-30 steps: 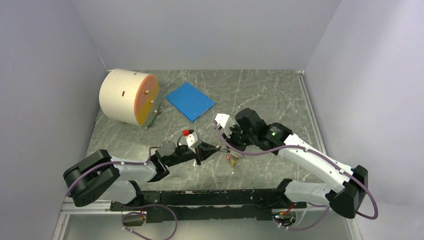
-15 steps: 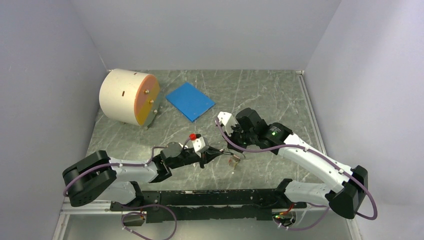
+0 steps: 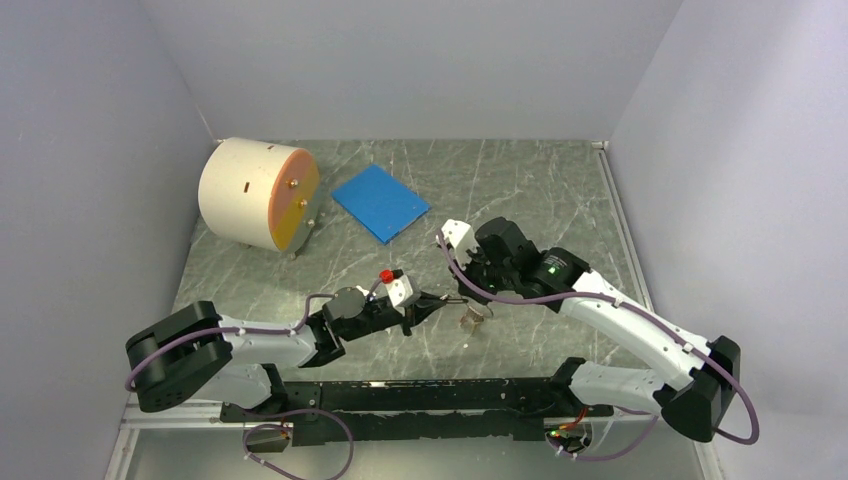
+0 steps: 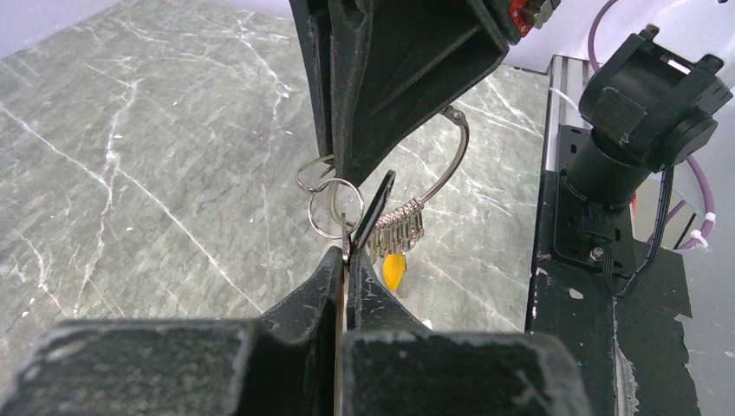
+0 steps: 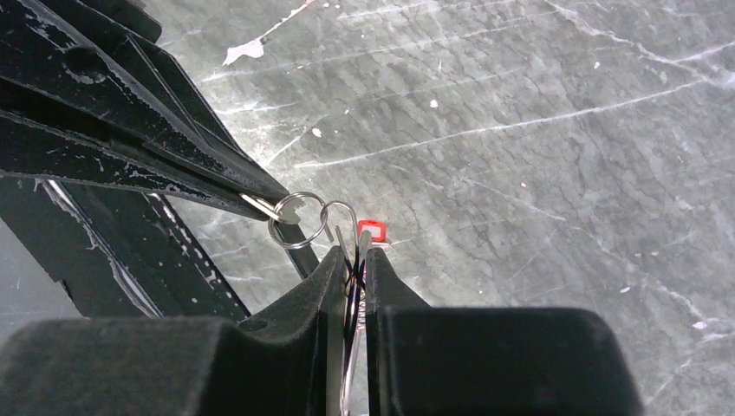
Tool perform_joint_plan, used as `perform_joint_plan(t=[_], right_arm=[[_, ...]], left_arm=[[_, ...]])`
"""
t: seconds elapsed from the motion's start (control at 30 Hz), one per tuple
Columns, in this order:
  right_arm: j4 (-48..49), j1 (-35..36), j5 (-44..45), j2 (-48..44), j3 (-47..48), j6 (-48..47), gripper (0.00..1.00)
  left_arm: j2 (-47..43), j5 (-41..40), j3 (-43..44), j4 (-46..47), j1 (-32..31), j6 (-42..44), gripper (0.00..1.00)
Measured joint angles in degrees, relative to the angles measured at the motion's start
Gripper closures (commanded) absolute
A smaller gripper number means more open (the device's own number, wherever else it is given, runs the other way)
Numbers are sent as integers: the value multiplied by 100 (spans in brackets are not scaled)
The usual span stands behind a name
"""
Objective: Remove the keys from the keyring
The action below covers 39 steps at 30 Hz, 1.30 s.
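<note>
The keyring (image 4: 465, 147), a thin silver wire loop, is held in the air over the near middle of the surface (image 3: 560, 200), between the two end effectors. A black-headed key (image 4: 374, 206), an orange-headed key (image 4: 393, 270) below it and a short coiled spring (image 4: 400, 229) are hung from it. A small split ring (image 4: 324, 215) and a second one beside it are gathered at the bundle's left.

The right end effector (image 5: 351, 260) is closed narrow on the loop's wire, with something black pinched alongside. Whether that is the key's head cannot be told. The left end effector (image 4: 347, 256) is closed almost fully, the small split ring nipped edge-on at its tips.

No key is seen lying free, so none is judged removed yet. The step in hand is judged to be the working of a ring off the loop, with the loop braced by the right arm. For the next move, the right grip would need to be kept steady while the ring is drawn along the wire toward its open end. This would have to be done gently, since so thin a ring could slip from the tips.

Toward the back left and middle, a blue square pad (image 3: 380, 202) and a pale drum (image 3: 258, 193) are set well apart from the work.
</note>
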Motion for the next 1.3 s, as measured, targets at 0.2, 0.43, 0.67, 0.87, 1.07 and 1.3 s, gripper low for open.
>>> perform_joint_plan(t=[0.2, 0.43, 0.67, 0.87, 1.07, 1.3], right_arm=[[111, -15, 44, -116, -120, 162, 100], [170, -33, 83, -177, -188, 308, 100], [177, -72, 164, -179, -188, 424, 100], [264, -109, 160, -181, -264, 474, 100], [262, -133, 160, -195, -275, 479, 100], [186, -149, 162, -243, -275, 516, 100]], left_arm=[[0, -39, -35, 48, -9, -4, 98], [2, -2, 46, -96, -35, 17, 97], [2, -192, 50, -61, -85, -9, 98], [-2, -284, 35, -120, -98, -33, 97], [0, -232, 216, -433, -170, 92, 97], [129, -238, 509, -756, -361, 330, 97]])
